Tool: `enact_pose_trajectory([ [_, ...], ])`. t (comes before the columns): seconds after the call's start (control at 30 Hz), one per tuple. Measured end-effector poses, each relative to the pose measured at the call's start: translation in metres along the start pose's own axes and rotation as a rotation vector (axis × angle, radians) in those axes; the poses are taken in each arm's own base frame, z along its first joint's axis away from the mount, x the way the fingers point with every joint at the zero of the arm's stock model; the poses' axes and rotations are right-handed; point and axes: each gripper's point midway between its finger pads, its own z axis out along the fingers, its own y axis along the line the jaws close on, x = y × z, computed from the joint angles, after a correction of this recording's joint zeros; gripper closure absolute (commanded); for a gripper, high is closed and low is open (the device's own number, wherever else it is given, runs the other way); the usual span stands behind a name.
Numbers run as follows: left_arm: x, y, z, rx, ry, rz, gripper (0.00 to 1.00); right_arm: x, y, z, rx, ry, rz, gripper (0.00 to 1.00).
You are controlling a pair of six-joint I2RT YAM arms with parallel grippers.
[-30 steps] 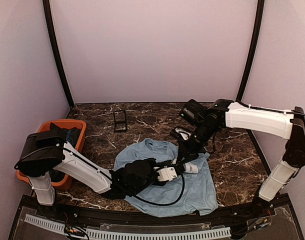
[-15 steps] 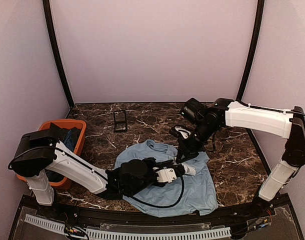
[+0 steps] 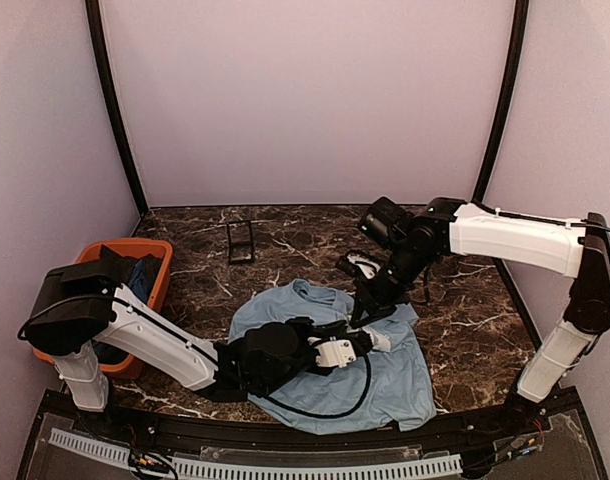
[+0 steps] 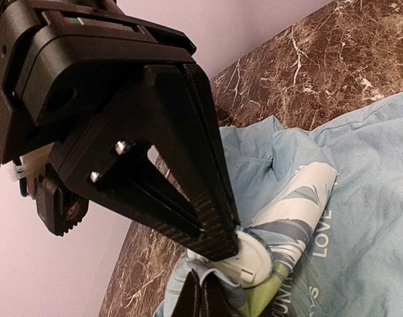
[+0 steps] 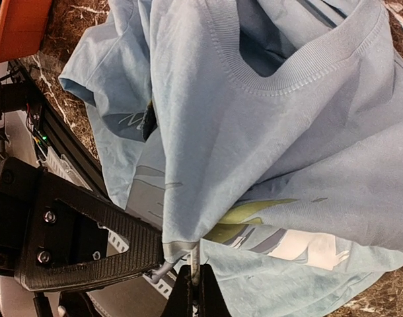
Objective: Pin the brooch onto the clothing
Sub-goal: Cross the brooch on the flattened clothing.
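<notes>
About as high as before, the right jaws tent a fold of the light blue T-shirt (image 3: 395, 380) off the table (image 3: 285, 240), clenched on that fold. The left jaws look closed just beneath; on what, cannot be told. The brooch (image 4: 251, 259), seemingly the pale disc, sits at the meeting tips. Pinning appears under way, fastening unconfirmed.

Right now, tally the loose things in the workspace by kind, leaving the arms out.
T-shirt, light blue: 1
orange bin: 1
black-framed case: 1
Total: 3
The dark clothes in the bin are too bunched to count.
</notes>
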Motion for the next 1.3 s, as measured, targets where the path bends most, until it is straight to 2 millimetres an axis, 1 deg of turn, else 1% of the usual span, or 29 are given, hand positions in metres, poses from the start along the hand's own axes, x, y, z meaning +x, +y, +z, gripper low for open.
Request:
enact_pose_trajectory([
  [0.37,0.001,0.004,-0.001,-0.027,0.008,-0.002,0.99,0.005,0.006,0.004,0.006,0.01,-0.046,1.0],
  [0.93,0.001,0.006,-0.004,-0.05,0.004,-0.011,0.99,0.013,0.012,0.019,0.005,0.058,-0.067,1.0],
  [1.3,0.0,0.009,-0.005,-0.062,-0.004,-0.022,0.99,0.016,0.016,0.019,-0.006,0.065,-0.075,1.0],
])
